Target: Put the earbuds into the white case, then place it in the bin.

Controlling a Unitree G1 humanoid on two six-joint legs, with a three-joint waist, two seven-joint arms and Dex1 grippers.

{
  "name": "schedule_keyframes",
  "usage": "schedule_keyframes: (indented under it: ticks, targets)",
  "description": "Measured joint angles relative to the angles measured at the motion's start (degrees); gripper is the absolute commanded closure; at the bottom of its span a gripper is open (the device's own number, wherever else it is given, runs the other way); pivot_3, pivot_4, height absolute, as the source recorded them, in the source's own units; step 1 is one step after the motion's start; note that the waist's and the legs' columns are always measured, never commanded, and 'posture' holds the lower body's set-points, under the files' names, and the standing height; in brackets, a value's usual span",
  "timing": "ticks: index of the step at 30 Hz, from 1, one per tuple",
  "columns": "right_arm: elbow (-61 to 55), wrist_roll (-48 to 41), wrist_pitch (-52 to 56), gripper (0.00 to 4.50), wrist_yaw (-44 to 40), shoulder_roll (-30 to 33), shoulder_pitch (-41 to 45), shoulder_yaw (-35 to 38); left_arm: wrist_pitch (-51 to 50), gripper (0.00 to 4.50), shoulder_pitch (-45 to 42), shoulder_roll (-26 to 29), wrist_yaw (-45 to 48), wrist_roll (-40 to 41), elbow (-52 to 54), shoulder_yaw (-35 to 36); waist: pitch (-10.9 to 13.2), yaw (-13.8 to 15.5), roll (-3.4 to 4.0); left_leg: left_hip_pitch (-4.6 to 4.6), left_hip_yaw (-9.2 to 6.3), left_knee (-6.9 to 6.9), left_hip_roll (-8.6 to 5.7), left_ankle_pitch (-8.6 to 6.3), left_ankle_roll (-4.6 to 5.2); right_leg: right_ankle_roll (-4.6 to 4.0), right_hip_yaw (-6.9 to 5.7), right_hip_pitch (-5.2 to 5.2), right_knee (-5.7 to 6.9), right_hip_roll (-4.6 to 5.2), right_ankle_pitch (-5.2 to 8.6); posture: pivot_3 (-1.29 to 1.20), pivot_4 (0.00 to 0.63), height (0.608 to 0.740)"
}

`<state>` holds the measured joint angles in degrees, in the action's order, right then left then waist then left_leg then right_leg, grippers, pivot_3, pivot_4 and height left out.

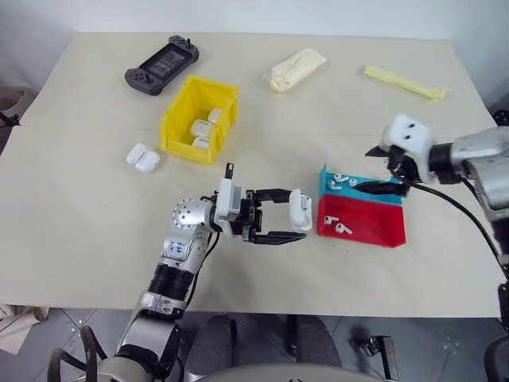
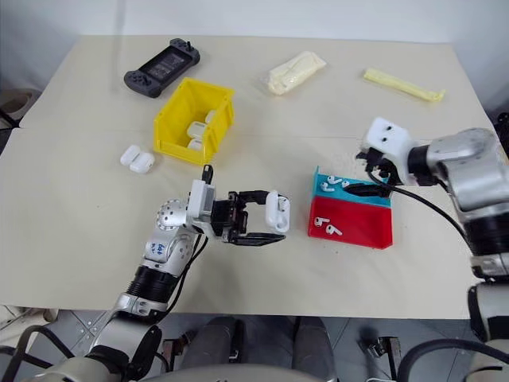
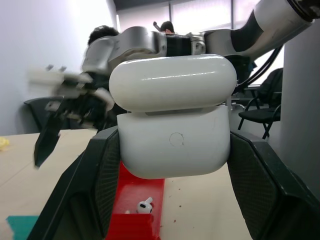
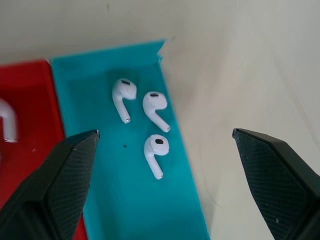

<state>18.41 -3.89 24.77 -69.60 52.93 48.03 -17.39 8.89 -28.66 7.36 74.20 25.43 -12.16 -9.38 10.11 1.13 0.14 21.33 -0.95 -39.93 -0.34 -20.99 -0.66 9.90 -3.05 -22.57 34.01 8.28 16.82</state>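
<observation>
- The bin (image 1: 200,119) stands at the desk's (image 1: 95,215) left, with white cases inside.
- The left end effector (image 1: 288,224) grips the white case (image 1: 300,212) mid-desk, just left of the red tray (image 1: 362,224).
- The right end effector (image 4: 165,185) hovers wide open over the earbuds (image 4: 150,117) in the teal tray (image 4: 130,200).

left pincer (image 1: 296,225): yours is clamped on the white case, pointing sideways to your right
right pincer (image 4: 165,150): spread wide, angled down

arms: silver metal shells seen | fingers (image 1: 274,236): black, textured pads | wrists: white housings | cables: black, looped
</observation>
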Motion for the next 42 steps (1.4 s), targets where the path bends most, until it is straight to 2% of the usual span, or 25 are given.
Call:
schedule_keyframes:
  ticks: [8,11,14,27,34,42]
  targets:
    - [12.8,7.6,-7.0,0.04,-3.1,-3.9,7.2,-3.9,0.0,1.7,0.3,0.1,-2.0,-0.2,0.4,-0.1,0.0,-0.2,0.01,-0.02,0.02,-0.06,0.01,0.01,-0.02,0.03,0.01,0.01,0.05,0.0,-0.02,0.0,0.15,0.74]
    - [15.6,9.7,-9.7,0.66,-4.0,-5.1,7.6,-4.9,0.0,1.7,1.1,0.1,-2.5,-0.2,0.9,-0.2,0.0,-0.4,0.01,-0.01,0.02,-0.05,0.01,0.01,-0.02,0.03,0.0,0.01,0.04,0.0,-0.02,0.0,0.15,0.74]
    - [17.7,10.9,-11.7,1.64,-4.8,-6.0,8.0,-5.0,0.0,1.7,1.8,0.2,-3.1,-0.2,1.0,-0.2,0.0,-0.7,0.01,-0.01,0.01,-0.06,0.01,0.01,-0.03,0.03,0.0,0.02,0.06,0.0,-0.02,0.0,0.15,0.74]
    - [22.8,14.6,-16.6,1.64,-5.9,-8.8,10.9,-4.8,0.0,1.7,1.9,0.5,-4.1,-0.2,2.6,-0.2,0.0,-1.4,0.02,-0.05,0.0,-0.07,0.02,0.03,-0.05,0.03,0.0,0.04,0.09,0.0,-0.02,0.0,0.15,0.74]
    - [24.7,15.6,-18.3,3.87,-7.1,-9.3,11.5,-4.8,0.0,1.7,2.0,0.7,-4.6,-0.2,2.7,-0.2,0.0,-1.4,0.02,-0.06,0.0,-0.08,0.02,0.03,-0.05,0.03,0.0,0.05,0.1,0.0,-0.02,0.0,0.15,0.74]
    - [24.8,16.3,-18.5,3.87,-7.6,-9.5,11.7,-4.7,0.0,1.7,2.0,0.8,-4.8,-0.2,2.9,-0.2,0.0,-1.4,0.02,-0.07,0.0,-0.08,0.02,0.03,-0.05,0.03,0.0,0.06,0.1,0.0,-0.02,0.0,0.15,0.74]
